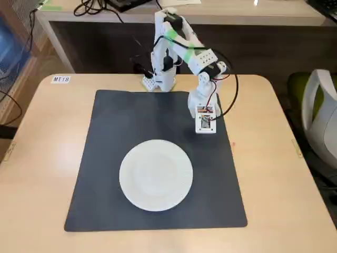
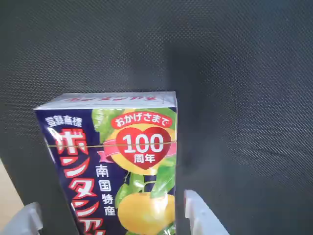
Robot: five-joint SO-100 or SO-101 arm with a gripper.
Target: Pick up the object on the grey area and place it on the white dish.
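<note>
In the wrist view, the box [image 2: 117,166] lies flat on the grey mat [image 2: 234,73], between the two claw fingertips [image 2: 203,218], which stand open on either side without clearly touching it. In the fixed view, the claw [image 1: 205,126] hangs over the mat's upper right part, apart from the white plate [image 1: 156,175] on the table [image 1: 42,158].

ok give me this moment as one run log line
gripper: straddling box, grip unclear | box: on grey mat | plate: empty | phase: pick
</note>
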